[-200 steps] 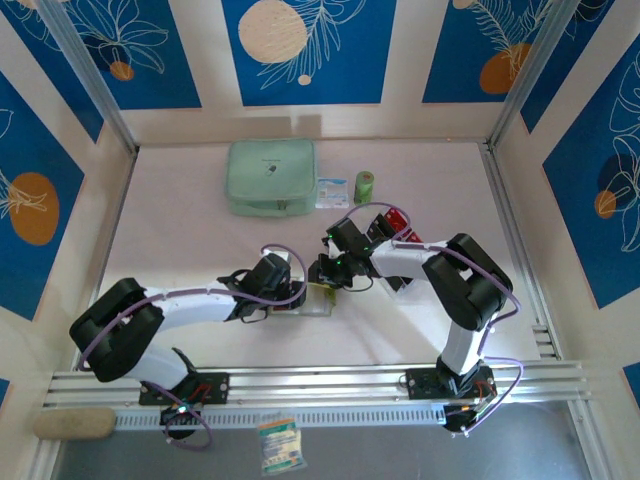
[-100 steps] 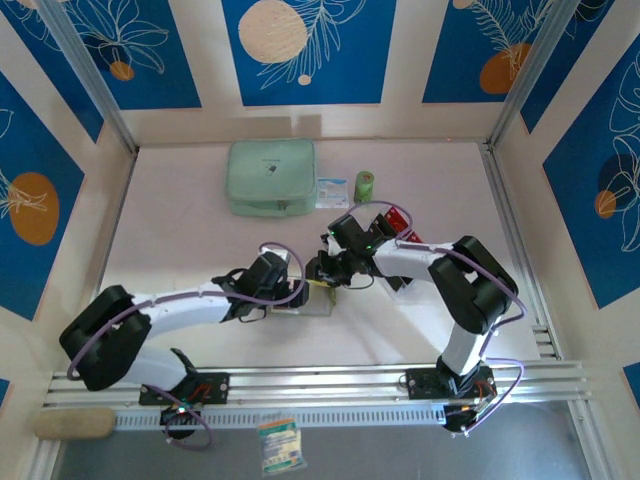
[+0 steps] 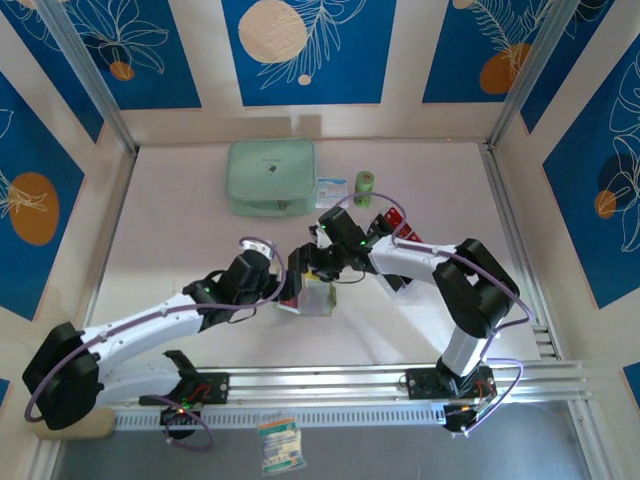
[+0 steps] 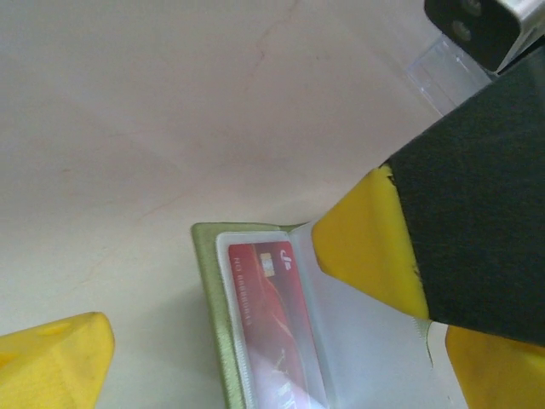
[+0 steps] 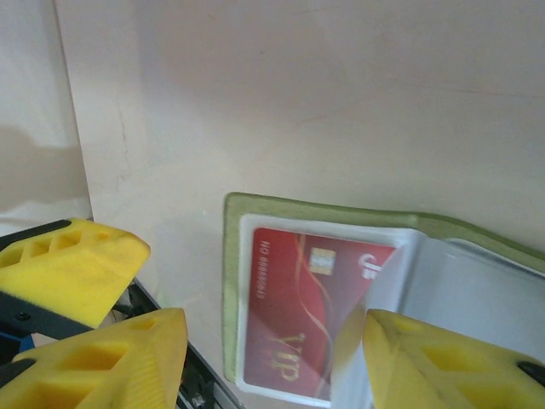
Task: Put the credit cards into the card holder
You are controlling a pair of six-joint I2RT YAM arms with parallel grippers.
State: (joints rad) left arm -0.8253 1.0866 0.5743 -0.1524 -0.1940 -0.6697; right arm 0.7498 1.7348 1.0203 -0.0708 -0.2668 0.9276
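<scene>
Card holder (image 3: 316, 297) lies open and flat in the middle of the table (image 3: 180, 230), between the two claws. The left claw (image 4: 277, 341) is wide open and holds nothing. The right claw (image 5: 272, 324) is open too, and one finger (image 5: 426, 358) touches the clear flap (image 5: 381, 294), which stands up.

If that finger catches the flap when it moves off, the light holder could slide or flip shut. The flap could also fall over the next pocket.

A red card (image 5: 289, 315) sits face up in a clear pocket. Its long side runs along the holder's long green edge, and its chip end is by the short edge.
</scene>
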